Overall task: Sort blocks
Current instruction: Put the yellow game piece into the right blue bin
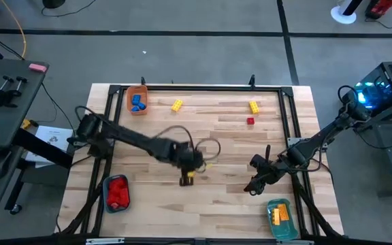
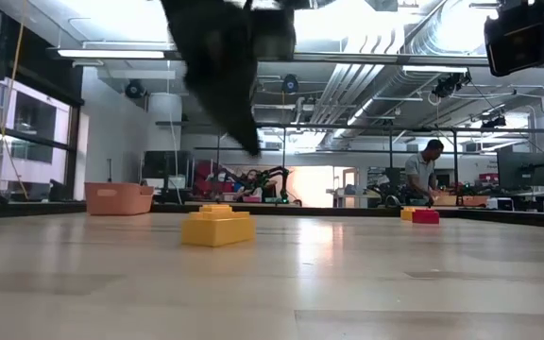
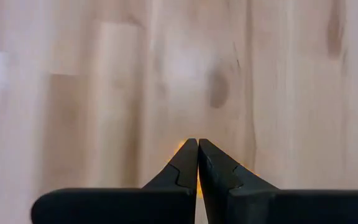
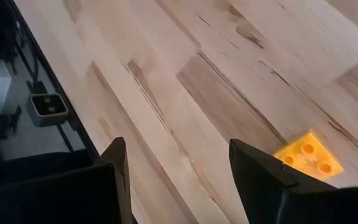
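My left gripper (image 1: pixel 186 178) (image 3: pixel 197 142) hangs shut over the middle of the table, holding nothing. In the low view its tip (image 2: pixel 253 146) is clear above a yellow block (image 2: pixel 217 228) (image 1: pixel 191 175) that lies flat on the wood. A thin yellow sliver shows behind the shut fingers in the left wrist view. My right gripper (image 1: pixel 252 188) (image 4: pixel 176 143) waits open at the near right, with a yellow block (image 4: pixel 308 155) on the table beside one finger. Farther back lie two yellow blocks (image 1: pixel 177 105) (image 1: pixel 254 107) and a red one (image 1: pixel 250 121).
An orange tray (image 1: pixel 129 95) at the far left holds blue blocks. A tray (image 1: pixel 107 197) at the near left holds red blocks. A teal tray (image 1: pixel 286 228) at the near right holds yellow-orange ones. A black frame runs around the table's edge. A person stands in the room beyond.
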